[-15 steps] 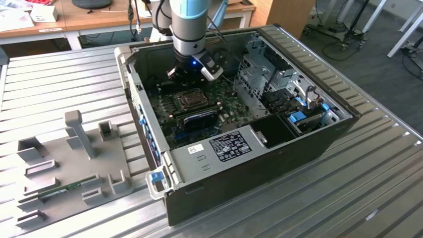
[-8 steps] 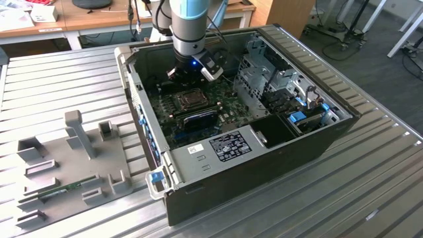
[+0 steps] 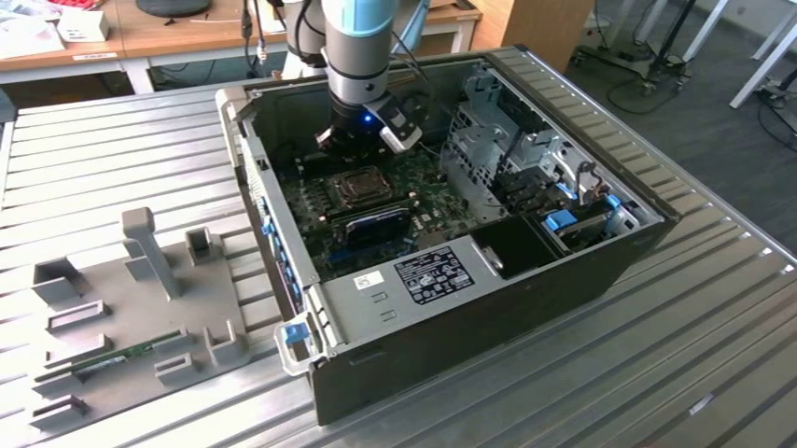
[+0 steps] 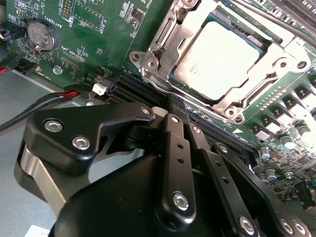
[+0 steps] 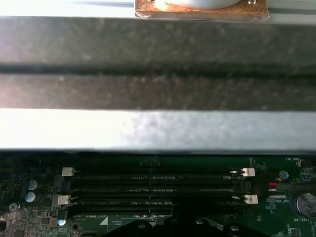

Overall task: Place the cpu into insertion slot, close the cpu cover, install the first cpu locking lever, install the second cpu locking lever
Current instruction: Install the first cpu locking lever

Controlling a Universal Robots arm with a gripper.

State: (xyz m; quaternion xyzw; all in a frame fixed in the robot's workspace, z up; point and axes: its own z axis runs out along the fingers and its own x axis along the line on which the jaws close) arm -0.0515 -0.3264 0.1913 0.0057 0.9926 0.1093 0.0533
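Cpu (image 4: 222,52) seated in insertion slot (image 4: 146,63) | cpu cover (image 4: 170,37) down over it | fingers (image 4: 175,148) together, holding nothing

Exterior view: mounted high, outside the computer case (image 3: 524,308) and well apart from the insertion slot (image 3: 358,187). Looks steeply down on the slot, taking in the whole case around it and the ribbed table (image 3: 697,364) beyond.

Second wrist view: set low and near the slot (image 4: 222,57). Faces obliquely across the black memory slots (image 4: 131,89) just beside it.

First wrist view: set low over the board. Faces down past the near edge of the grey case wall (image 5: 158,89) onto the memory slots.

Overlap:
- Exterior and second wrist views: share the slot.
- Both wrist views: share the memory slots and the coin battery (image 4: 39,35) (image 5: 307,203).
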